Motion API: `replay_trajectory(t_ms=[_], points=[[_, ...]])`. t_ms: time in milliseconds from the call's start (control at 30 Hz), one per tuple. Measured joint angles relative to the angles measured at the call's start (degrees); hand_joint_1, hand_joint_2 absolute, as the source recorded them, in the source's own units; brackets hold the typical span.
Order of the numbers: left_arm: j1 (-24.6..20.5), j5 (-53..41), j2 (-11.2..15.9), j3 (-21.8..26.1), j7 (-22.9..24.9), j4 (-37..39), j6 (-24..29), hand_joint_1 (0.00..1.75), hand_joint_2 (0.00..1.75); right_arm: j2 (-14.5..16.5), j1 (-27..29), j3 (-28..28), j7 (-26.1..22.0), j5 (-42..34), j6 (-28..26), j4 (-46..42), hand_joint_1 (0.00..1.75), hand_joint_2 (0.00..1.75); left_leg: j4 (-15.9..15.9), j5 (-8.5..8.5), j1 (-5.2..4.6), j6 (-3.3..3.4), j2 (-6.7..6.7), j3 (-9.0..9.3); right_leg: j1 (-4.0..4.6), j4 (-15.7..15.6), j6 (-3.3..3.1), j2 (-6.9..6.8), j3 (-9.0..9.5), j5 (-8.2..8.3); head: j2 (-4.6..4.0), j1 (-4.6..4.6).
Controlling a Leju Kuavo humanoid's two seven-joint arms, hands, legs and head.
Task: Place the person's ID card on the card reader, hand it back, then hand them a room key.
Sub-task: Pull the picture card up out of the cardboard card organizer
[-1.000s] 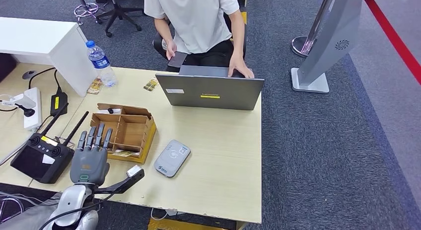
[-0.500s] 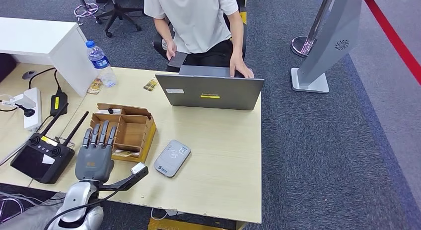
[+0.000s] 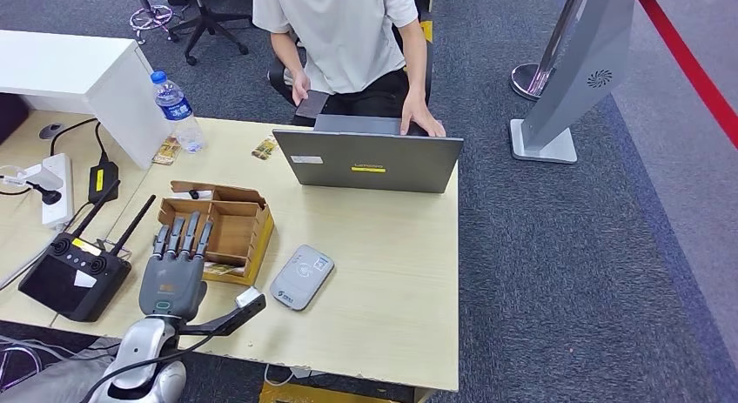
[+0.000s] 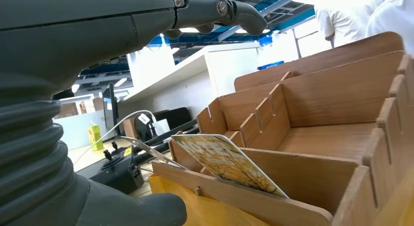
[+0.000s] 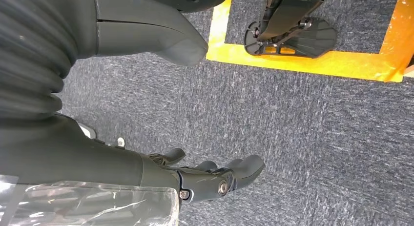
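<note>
Left hand (image 3: 177,265) hovers flat with fingers spread and nothing in it, right over the brown wooden compartment box (image 3: 228,230) holding a printed room key card (image 4: 225,161) — the thin card could slip the fingers or knock the box toward the grey rounded card reader (image 3: 301,277). Right hand (image 5: 205,179) hangs open over the carpet, holding nothing.

Bare tabletop (image 3: 392,264) lies between the reader (image 3: 301,277) and the laptop (image 3: 369,161), open for a reach toward the person (image 3: 348,37). The wooden box (image 3: 222,231) blocks the left hand (image 3: 174,277), and the laptop's raised lid walls the far edge.
</note>
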Motion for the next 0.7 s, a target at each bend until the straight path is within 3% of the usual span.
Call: replay_trajectory(t_ms=[433, 567, 700], points=[[0.0, 0.7, 0.0, -0.9, -1.2, 0.0, 0.5, 0.02, 1.75, 0.3, 0.0, 0.0, -0.3, -0.3, 1.2, 0.0, 0.00, 1.75, 0.0, 0.00, 0.00, 0.00, 0.00, 0.00, 0.00, 0.0, 0.00, 0.00, 0.00, 0.00, 0.00, 0.01], [0.0, 1.1, 0.0, -1.0, -1.2, 0.0, 0.4, 1.75, 1.75, 0.3, 0.0, 0.0, -0.4, -0.3, 1.4, 0.0, 0.00, 1.75, 0.0, 0.00, 0.00, 0.00, 0.00, 0.00, 0.00, 0.0, 0.00, 0.00, 0.00, 0.00, 0.00, 0.00], [0.0, 2.2, 0.1, -1.0, -1.2, 0.0, -0.4, 1.75, 1.75, 0.3, 0.0, 0.0, -0.4, -0.3, 1.4, 0.0, 0.00, 1.75, 0.0, 0.00, 0.00, 0.00, 0.00, 0.00, 0.00, 0.0, 0.00, 0.00, 0.00, 0.00, 0.00, 0.00]])
